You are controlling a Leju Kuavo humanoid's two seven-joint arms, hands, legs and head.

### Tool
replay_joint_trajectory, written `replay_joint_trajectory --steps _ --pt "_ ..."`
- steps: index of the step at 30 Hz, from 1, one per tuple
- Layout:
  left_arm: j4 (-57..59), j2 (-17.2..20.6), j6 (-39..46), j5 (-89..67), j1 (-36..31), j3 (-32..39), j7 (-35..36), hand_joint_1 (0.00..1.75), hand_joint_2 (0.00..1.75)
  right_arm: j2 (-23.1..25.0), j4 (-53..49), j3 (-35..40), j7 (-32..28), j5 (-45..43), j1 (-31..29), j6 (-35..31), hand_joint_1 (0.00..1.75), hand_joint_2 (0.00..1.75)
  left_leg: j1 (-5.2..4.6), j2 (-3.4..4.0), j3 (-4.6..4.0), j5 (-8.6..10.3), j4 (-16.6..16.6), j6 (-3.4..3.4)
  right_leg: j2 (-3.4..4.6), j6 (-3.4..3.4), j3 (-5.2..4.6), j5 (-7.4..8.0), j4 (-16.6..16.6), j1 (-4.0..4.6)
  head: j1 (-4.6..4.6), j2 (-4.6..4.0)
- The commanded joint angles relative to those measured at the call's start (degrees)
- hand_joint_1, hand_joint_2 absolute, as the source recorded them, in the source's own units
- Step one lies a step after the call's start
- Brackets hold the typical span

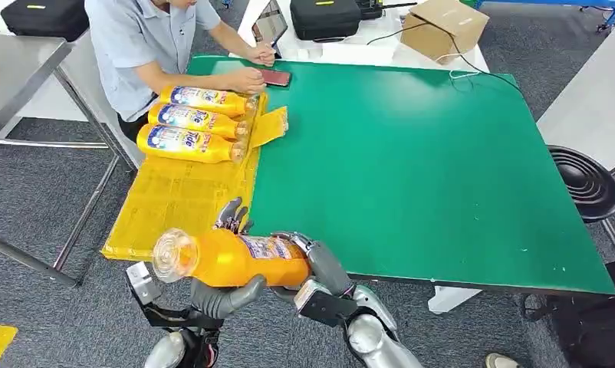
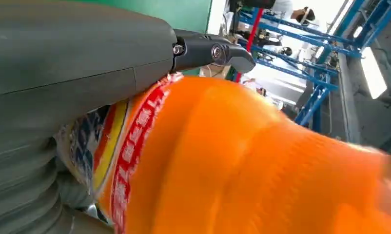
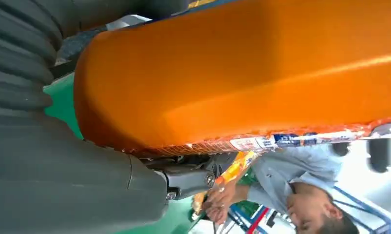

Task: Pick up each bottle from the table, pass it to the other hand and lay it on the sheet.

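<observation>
Both hands are holding up one orange bottle [image 1: 235, 259] lying sideways above the worktop's [image 1: 412, 169] six o'clock edge: the left hand [image 1: 226, 295] is cradling it underneath, the right hand [image 1: 310, 257] is wrapping its base. Three bottles [image 1: 193, 121] are lying at eleven o'clock on the yellow sheet [image 1: 178, 195].

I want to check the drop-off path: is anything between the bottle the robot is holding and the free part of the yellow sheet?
Nothing visible blocks it. The held bottle hangs at the table's near edge, right beside the bare near part of the yellow sheet. The three laid bottles sit at the sheet's far end, by the person.
</observation>
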Motion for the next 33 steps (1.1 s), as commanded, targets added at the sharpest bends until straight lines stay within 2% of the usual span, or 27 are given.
replay_joint_trajectory --steps 1,5,11,12,13,19,24,33 --pt "-0.97 2.95 -0.77 -0.75 -0.38 -1.65 -0.25 0.0 1.75 0.11 7.27 0.5 0.62 1.95 -3.94 -1.47 1.75 1.75 0.01 0.13 0.25 -0.06 -0.08 -0.05 0.06 -0.1 0.21 -0.04 -0.07 0.03 0.0 0.0" --pt "-0.16 3.53 -0.38 -2.39 -1.2 -2.46 1.44 0.0 1.75 0.59 9.27 2.26 1.51 5.49 -4.16 -4.67 1.75 1.75 0.01 0.06 0.14 -0.02 -0.05 -0.04 0.01 -0.07 0.11 -0.02 -0.04 0.03 -0.02 0.0" --pt "0.74 3.66 0.6 -3.45 -1.4 -2.5 2.2 0.0 1.75 0.58 9.52 2.28 1.47 5.74 -4.18 -4.72 1.75 1.75 0.01 0.08 0.25 -0.06 -0.07 -0.04 0.0 -0.1 0.21 -0.05 -0.06 0.05 0.0 0.0" --pt "1.77 3.29 0.72 -2.26 -1.62 -2.33 3.74 0.33 1.75 0.59 9.43 2.36 1.33 6.1 -4.1 -5.08 1.75 1.75 0.0 0.06 0.18 -0.03 -0.06 -0.03 0.0 -0.06 0.14 -0.03 -0.04 0.02 -0.02 0.0" --pt "2.84 3.33 1.64 -2.13 -1.95 -2.22 5.65 1.75 1.75 0.7 9.39 2.62 1.36 6.71 -3.96 -5.64 1.75 1.75 0.01 0.09 0.33 -0.08 -0.08 -0.05 0.0 -0.11 0.29 -0.08 -0.07 0.04 0.0 0.0" --pt "6.9 2.97 2.61 -1.09 -3.89 -3.11 8.04 1.75 1.75 1.57 9.31 3.58 1.3 6.19 -4.3 -5.16 1.75 1.75 -0.02 0.02 0.13 0.0 -0.07 -0.02 -0.02 -0.05 0.1 -0.02 -0.04 -0.01 0.0 0.0" --pt "8.42 2.87 2.66 1.14 -5.1 -3.2 9.35 1.75 1.75 1.86 9.74 4.43 0.83 5.64 -4.92 -5.19 1.75 1.75 0.0 0.06 0.3 -0.05 -0.09 -0.06 -0.02 -0.12 0.26 -0.06 -0.05 0.03 0.0 0.0" --pt "8.42 2.87 2.66 1.14 -5.1 -3.2 9.35 1.75 1.75 1.86 9.74 4.43 0.83 5.64 -4.92 -5.19 1.75 1.75 0.01 0.1 0.18 -0.04 -0.06 -0.03 0.04 -0.07 0.13 -0.03 -0.03 0.03 0.0 0.0"
